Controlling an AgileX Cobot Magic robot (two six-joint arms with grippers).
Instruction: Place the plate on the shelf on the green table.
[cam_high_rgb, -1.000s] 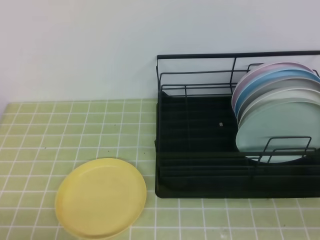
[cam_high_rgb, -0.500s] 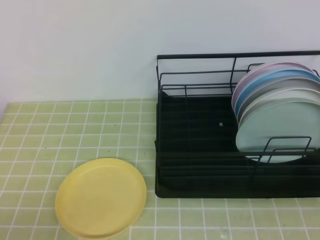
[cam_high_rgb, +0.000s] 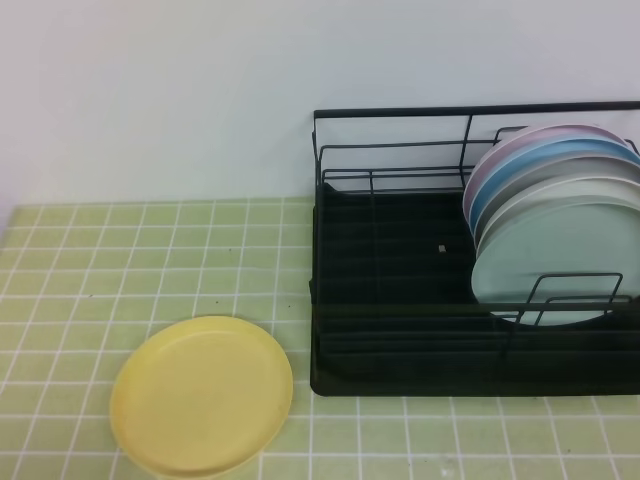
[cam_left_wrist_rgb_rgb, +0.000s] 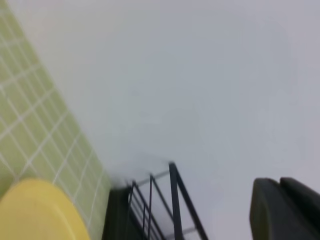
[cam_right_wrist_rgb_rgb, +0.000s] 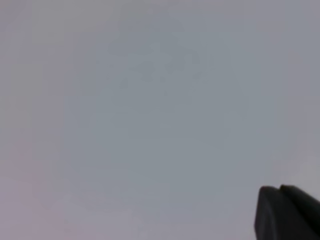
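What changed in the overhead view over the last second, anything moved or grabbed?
Nothing visibly changed. The yellow plate lies flat on the green tiled table, left of the black wire rack, just as before. The pastel plates stand on edge at the rack's right end, unmoved. No arm enters the overhead view, and nothing was taken hold of or let go.

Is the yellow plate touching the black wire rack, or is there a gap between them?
Apart. The exterior high view shows a strip of green tiles between the yellow plate and the black wire rack.
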